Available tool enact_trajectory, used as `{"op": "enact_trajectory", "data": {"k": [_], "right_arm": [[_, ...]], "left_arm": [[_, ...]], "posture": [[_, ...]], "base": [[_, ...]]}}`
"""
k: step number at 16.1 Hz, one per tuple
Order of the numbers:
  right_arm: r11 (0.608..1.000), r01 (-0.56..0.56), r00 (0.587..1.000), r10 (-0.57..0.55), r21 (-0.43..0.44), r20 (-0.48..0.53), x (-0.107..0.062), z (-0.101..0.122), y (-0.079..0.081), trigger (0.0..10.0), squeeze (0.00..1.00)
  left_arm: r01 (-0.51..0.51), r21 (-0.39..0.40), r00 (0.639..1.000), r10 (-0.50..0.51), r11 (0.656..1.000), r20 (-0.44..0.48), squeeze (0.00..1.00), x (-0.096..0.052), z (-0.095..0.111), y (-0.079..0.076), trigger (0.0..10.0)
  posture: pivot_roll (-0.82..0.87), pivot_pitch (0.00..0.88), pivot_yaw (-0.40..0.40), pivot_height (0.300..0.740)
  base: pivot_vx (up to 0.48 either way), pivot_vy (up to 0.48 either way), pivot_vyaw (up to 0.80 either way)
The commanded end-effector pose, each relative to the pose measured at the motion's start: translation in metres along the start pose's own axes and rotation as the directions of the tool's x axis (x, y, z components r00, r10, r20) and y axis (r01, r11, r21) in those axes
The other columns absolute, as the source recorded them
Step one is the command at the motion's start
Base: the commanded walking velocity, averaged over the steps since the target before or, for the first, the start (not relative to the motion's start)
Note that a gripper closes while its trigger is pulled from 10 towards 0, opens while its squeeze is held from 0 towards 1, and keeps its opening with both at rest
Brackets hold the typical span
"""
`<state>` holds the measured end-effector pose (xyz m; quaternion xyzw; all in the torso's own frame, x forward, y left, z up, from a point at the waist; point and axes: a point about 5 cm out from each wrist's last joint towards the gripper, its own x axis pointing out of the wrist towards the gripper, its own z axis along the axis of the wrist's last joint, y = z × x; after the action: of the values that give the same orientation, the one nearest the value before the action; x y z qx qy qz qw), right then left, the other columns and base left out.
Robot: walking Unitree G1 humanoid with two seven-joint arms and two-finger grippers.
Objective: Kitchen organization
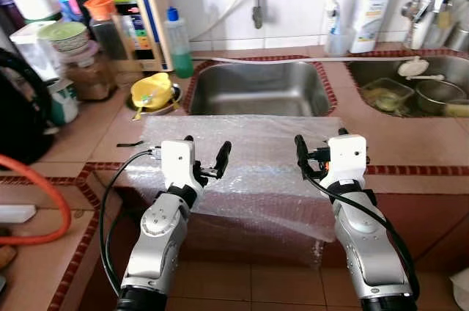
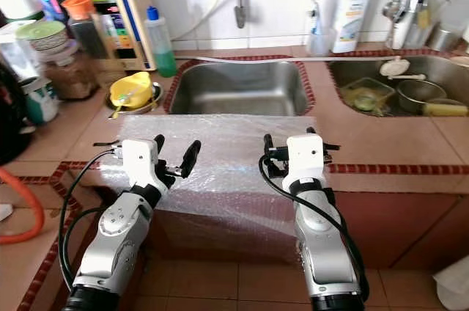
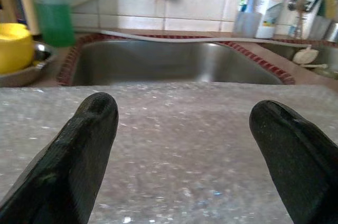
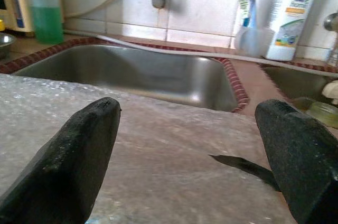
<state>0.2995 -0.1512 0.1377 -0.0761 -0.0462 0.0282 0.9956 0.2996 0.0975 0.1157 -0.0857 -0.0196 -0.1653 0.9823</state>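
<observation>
A sheet of clear bubble wrap (image 1: 249, 157) lies over the tiled counter in front of the empty steel sink (image 1: 260, 87) and hangs down over the counter's front edge. My left gripper (image 1: 205, 151) hovers open just above the sheet's left part, fingers (image 3: 84, 145) spread wide with nothing between them. My right gripper (image 1: 319, 144) hovers open above the sheet's right part, its fingers (image 4: 79, 155) also apart and empty. Both point toward the sink.
A yellow bowl (image 1: 152, 89) sits in a metal dish left of the sink, with a green soap bottle (image 1: 177, 43) behind it. Jars, cups and a water appliance (image 1: 135, 17) crowd the left counter. A second sink (image 1: 410, 87) at right holds dishes. A white bottle (image 1: 370, 10) stands by the wall.
</observation>
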Motion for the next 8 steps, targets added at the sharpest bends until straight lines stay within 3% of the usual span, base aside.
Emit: {"op": "enact_trajectory", "data": {"k": [1, 4, 6, 8], "right_arm": [[1.0, -0.002, 1.0, 0.002, 0.004, 0.017, 0.0005, 0.0064, 0.0016, 10.0, 0.0], [1.0, -0.005, 1.0, 0.005, -0.001, 0.016, -0.0004, 0.0073, 0.0, 10.0, 0.0], [1.0, -0.003, 1.0, 0.003, -0.008, 0.009, 0.0, 0.0074, -0.0015, 10.0, 0.0], [1.0, -0.008, 1.0, 0.008, -0.004, 0.012, -0.0002, 0.0082, -0.0011, 10.0, 0.0]], "left_arm": [[0.014, 0.004, 1.0, -0.014, 1.0, 0.017, 0.0, -0.0014, 0.0039, -0.0005, 10.0], [0.013, -0.01, 1.0, -0.013, 1.0, 0.02, 0.0, 0.0, 0.0038, 0.0, 10.0], [0.018, -0.01, 1.0, -0.017, 1.0, 0.022, 0.0, 0.0012, 0.0044, 0.0006, 10.0], [0.02, -0.013, 1.0, -0.02, 1.0, 0.022, 0.0, 0.0003, 0.0039, -0.0002, 10.0]], "posture": [[-0.32, 0.0, 0.118, 0.74], [-0.32, 0.003, 0.113, 0.74], [-0.33, 0.005, 0.112, 0.74], [-0.32, 0.009, 0.109, 0.74]], "base": [[0.0, 0.0, 0.0], [0.0, 0.0, 0.0], [0.0, 0.0, -0.7], [0.0, 0.0, 0.0]]}}
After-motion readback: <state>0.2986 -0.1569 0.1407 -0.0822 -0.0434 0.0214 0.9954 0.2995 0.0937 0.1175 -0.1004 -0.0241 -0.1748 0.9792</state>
